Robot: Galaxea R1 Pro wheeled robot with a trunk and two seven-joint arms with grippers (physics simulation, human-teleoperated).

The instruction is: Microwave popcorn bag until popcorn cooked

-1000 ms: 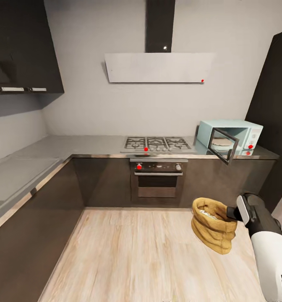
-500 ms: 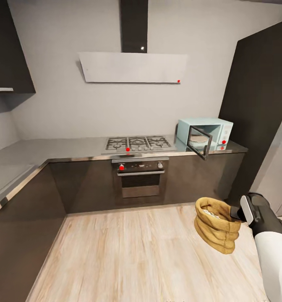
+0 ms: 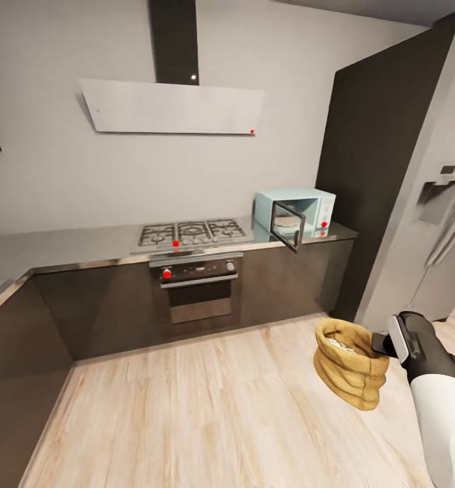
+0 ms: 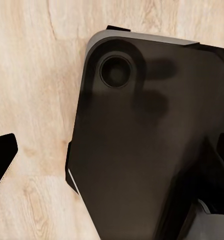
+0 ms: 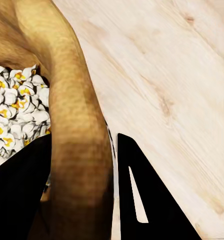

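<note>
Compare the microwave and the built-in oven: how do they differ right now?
The microwave is pale mint-blue and stands on the countertop; the oven is steel and dark, set into the cabinets below the hob. The microwave's door hangs open; the oven's is shut. Both show red marks.

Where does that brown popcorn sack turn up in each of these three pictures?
Head view: the popcorn bag hangs low at right, held by the right gripper above the wooden floor.
Right wrist view: its rolled rim is pinched between the fingers.
Left wrist view: not in it.
Shared landmark: the wooden floor.
</note>
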